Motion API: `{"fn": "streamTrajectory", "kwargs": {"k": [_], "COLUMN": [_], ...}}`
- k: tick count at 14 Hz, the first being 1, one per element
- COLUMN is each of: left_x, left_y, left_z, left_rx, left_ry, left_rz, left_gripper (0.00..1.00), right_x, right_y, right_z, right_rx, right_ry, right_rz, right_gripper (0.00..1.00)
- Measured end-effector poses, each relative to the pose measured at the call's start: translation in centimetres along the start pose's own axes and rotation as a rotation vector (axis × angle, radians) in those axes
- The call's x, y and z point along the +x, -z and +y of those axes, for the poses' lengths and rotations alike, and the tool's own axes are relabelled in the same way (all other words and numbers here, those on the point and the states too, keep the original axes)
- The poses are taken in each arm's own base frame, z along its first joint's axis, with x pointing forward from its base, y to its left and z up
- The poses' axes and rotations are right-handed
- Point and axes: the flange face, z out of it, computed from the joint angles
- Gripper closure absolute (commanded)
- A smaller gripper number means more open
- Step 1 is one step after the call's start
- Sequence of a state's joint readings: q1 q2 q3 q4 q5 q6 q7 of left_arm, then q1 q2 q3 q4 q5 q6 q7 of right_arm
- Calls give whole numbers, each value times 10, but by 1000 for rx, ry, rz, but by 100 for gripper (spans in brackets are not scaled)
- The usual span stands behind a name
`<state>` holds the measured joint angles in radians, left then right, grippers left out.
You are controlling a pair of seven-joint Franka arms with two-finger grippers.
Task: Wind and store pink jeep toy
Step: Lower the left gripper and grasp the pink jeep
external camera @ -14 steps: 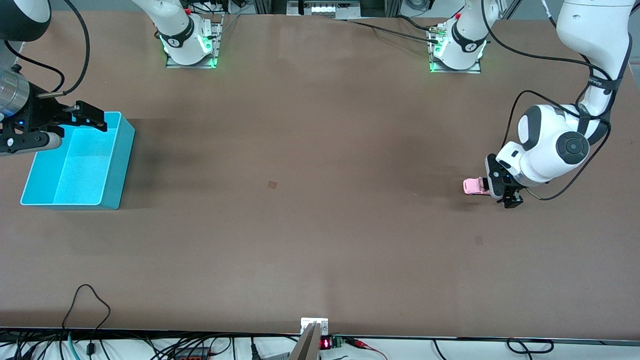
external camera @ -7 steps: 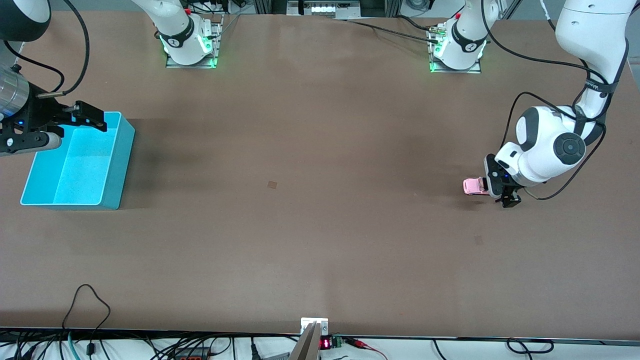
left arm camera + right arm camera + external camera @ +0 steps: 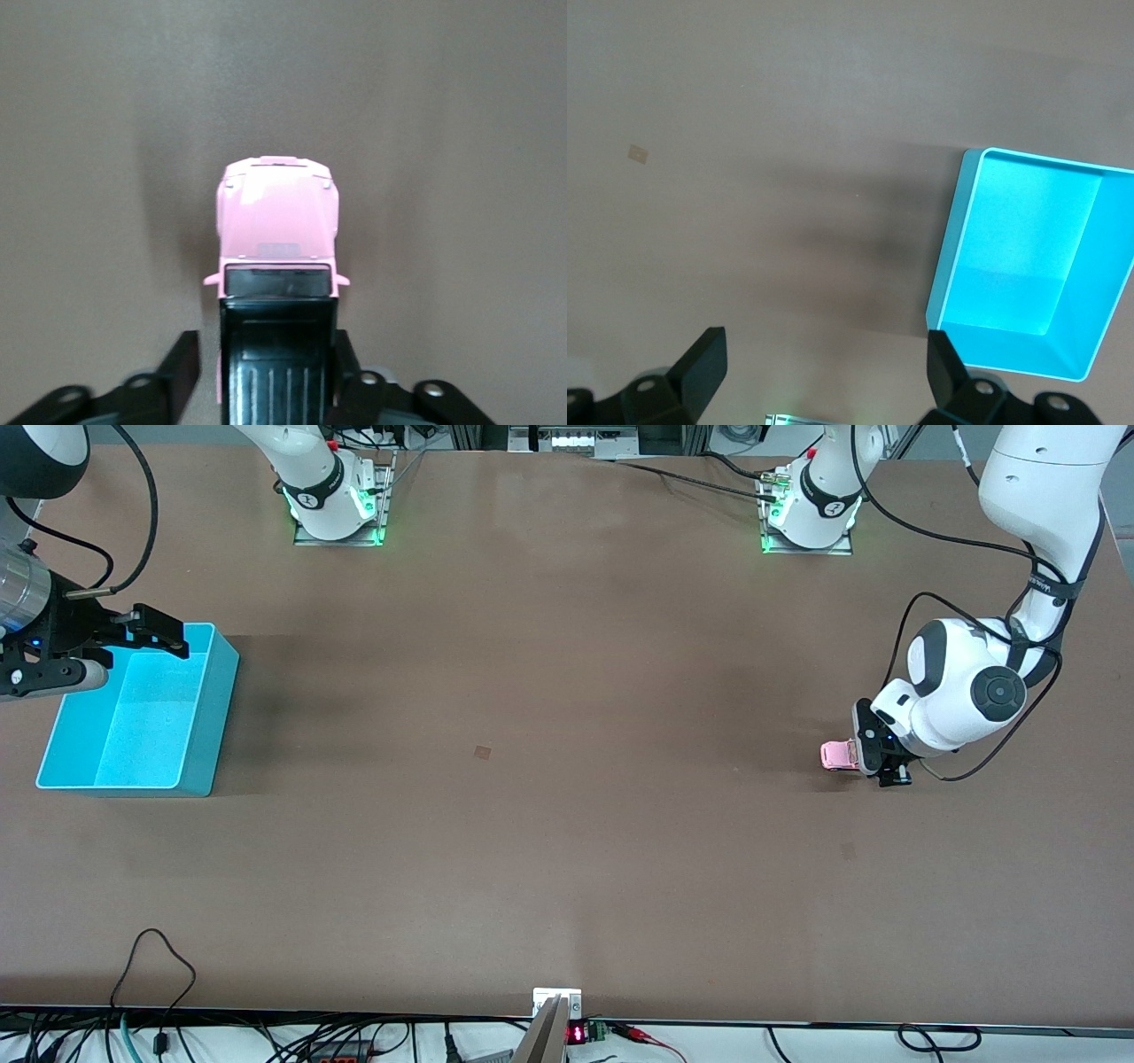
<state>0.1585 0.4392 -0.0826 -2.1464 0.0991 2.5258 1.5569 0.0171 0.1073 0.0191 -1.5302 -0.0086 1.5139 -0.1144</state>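
Observation:
The pink jeep toy [image 3: 836, 755] stands on the table near the left arm's end; the left wrist view shows its pink hood and black roof [image 3: 276, 266]. My left gripper [image 3: 879, 765] is low over the jeep's black rear, and its fingers [image 3: 182, 365] straddle the rear section. A gap shows at one finger, so the gripper [image 3: 266, 376] is open. The cyan bin [image 3: 223, 691] sits at the right arm's end. My right gripper [image 3: 159, 636] waits open and empty over the bin's edge; its wrist view shows the gripper [image 3: 824, 372] and the bin [image 3: 950, 248] with nothing in it.
A small tan mark [image 3: 482, 752] lies mid-table and shows in the right wrist view [image 3: 637, 154]. A cable loop [image 3: 155, 957] lies at the table's front edge. The arm bases [image 3: 337, 505] stand along the top of the front view.
My left arm has come down and shifted slightly toward the jeep, bringing the gripper closer around its rear. The jeep and the right arm have not moved.

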Motion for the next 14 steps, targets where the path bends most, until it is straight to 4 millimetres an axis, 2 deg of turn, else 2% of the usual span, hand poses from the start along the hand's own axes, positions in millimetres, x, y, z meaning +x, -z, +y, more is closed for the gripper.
{"fn": "streamTrajectory", "kwargs": {"k": [1,4,7,11,14], "left_x": [0,1,5,24,24], "left_y": [0,0,1,6,1], "left_z": [0,0,1,6,12], "left_rx": [1,1,-14,-43,-60], "left_ry": [-8,-21,-30,-57,-44], "left_rz": [0,0,3,11,11], "left_gripper": [57,65,68,68,68], "right_x": [0,0,0,0,0], "right_y": [0,0,0,0,0], "right_z": [0,0,0,0,0], "right_rx": [0,0,0,0,0], "right_ry": [0,0,0,-1,-1], "right_rz": [0,0,0,0,0], "right_gripper": [0,0,0,0,0]}}
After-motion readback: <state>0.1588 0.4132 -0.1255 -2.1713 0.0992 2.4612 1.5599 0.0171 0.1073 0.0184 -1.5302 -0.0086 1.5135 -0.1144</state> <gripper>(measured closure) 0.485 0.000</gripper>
